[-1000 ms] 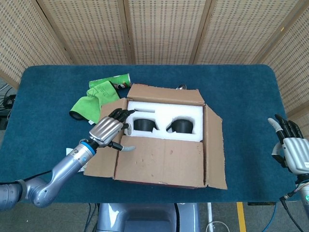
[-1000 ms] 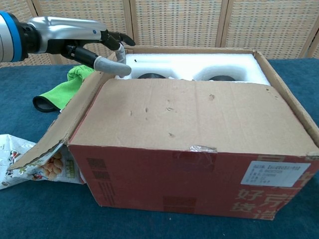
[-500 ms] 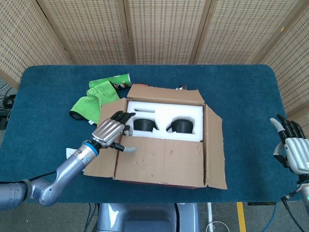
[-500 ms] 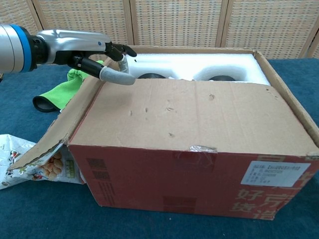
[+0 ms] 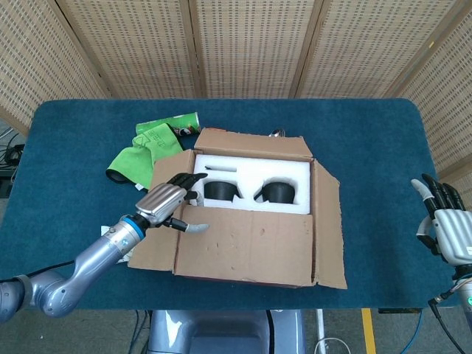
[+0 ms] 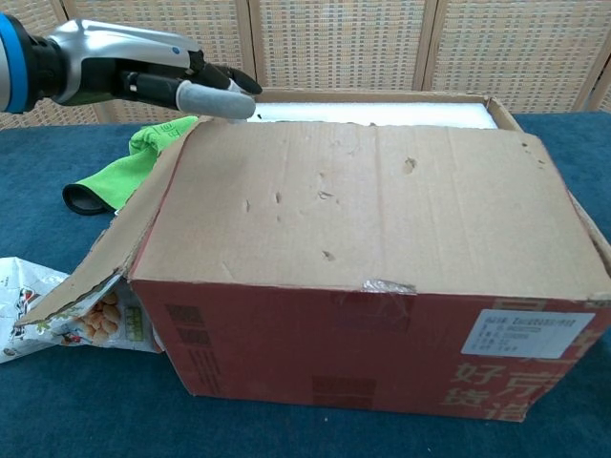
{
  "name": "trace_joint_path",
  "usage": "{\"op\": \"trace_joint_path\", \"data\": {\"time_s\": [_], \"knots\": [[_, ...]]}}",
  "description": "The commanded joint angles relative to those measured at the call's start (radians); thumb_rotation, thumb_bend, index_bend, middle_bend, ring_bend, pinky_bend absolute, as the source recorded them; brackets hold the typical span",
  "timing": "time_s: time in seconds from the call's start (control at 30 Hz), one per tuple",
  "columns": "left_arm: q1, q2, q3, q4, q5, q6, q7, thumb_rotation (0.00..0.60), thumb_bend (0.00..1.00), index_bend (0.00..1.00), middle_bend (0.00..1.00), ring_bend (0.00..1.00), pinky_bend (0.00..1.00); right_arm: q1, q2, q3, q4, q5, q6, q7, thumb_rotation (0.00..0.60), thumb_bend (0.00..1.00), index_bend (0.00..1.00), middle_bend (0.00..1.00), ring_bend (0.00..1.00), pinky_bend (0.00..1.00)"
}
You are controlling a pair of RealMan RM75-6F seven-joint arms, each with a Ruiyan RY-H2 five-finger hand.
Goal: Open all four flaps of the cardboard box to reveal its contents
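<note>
Left hand (image 5: pixel 168 200) reaches over the left edge of the cardboard box (image 5: pixel 251 214), its fingers stretched out flat and lifting the front flap's edge. Its thumb lies on the front flap (image 5: pixel 243 247). Right hand (image 5: pixel 446 228) waits far to the right of the box, fingers apart and empty. White foam (image 5: pixel 254 171) with two black round things sits inside the box. Green cloth (image 5: pixel 140 156) and a green can (image 5: pixel 171 123) lie behind the box's left corner.

In chest view, near flap (image 6: pixel 363 205) hides foam insert (image 6: pixel 382 113) cavities.
</note>
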Motion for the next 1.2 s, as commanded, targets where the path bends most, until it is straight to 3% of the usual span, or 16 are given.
{"op": "trace_joint_path", "data": {"time_s": [0.03,0.4,0.67,0.93,1.2], "knots": [[0.024,0.067,-0.026,-0.035,0.041,-0.067,-0.106,0.179,0.1,0.45,0.0,0.0,0.0,0.001,-0.001,-0.001,-0.001,-0.001,-0.001,-0.002,0.6,1.0,0.03,0.0,0.0,0.0],[0.107,0.174,-0.099,-0.1,0.225,-0.136,-0.406,0.162,0.1,0.45,0.0,0.0,0.0,0.004,-0.001,0.002,-0.015,0.002,-0.002,-0.023,0.6,1.0,0.03,0.0,0.0,0.0],[0.174,0.252,-0.122,-0.149,0.412,-0.159,-0.67,0.162,0.1,0.45,0.0,0.0,0.0,0.006,0.002,0.004,-0.028,0.005,-0.002,-0.038,0.6,1.0,0.03,0.0,0.0,0.0],[0.219,0.332,-0.074,-0.165,0.675,-0.102,-0.973,0.159,0.1,0.45,0.0,0.0,0.0,0.009,0.004,0.004,-0.033,0.008,-0.005,-0.047,0.6,1.0,0.03,0.0,0.0,0.0],[0.201,0.389,0.016,-0.153,0.883,-0.015,-1.237,0.155,0.1,0.45,0.0,0.0,0.0,0.008,0.009,0.005,-0.043,0.007,-0.002,-0.055,0.6,1.0,0.03,0.0,0.0,0.0]]}}
